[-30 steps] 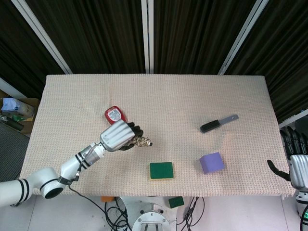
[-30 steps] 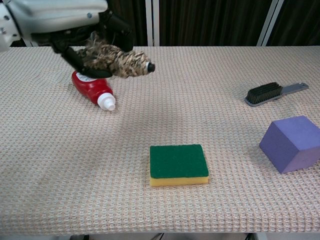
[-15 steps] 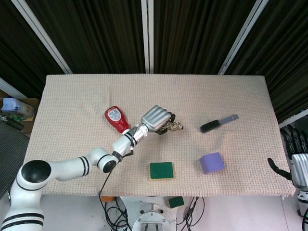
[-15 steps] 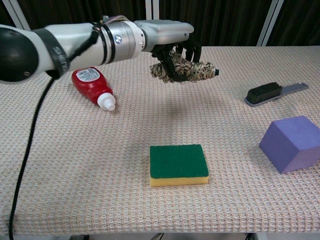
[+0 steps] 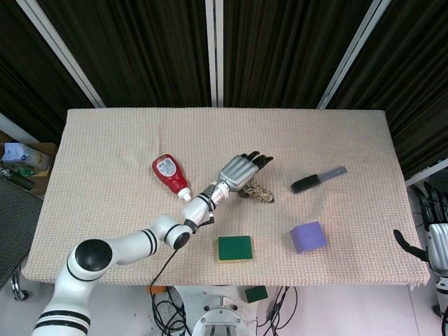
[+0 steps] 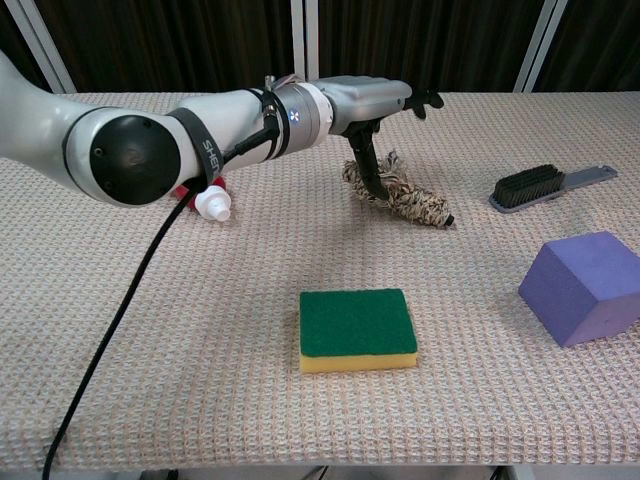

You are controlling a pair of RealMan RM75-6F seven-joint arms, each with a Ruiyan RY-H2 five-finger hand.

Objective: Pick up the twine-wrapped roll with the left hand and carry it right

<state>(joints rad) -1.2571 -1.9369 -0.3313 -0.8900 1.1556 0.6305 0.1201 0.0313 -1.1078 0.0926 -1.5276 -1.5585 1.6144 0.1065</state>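
And it's down! The brown twine-wrapped roll, held aloft in the left hand half a second ago, now lies on the beige woven tablecloth, well right of the red squeeze bottle with the white cap where it started. The fingers have sprung apart and stretch flat above the roll, one dark digit pointing down at its near end; whether it touches is hard to say. To my eye the carry is done and only the retreat remains. The right hand hangs at the table's edge, fingers apart, empty. Writing? "SHE…" shows on the left forearm band; the bottle's label is too small to read.
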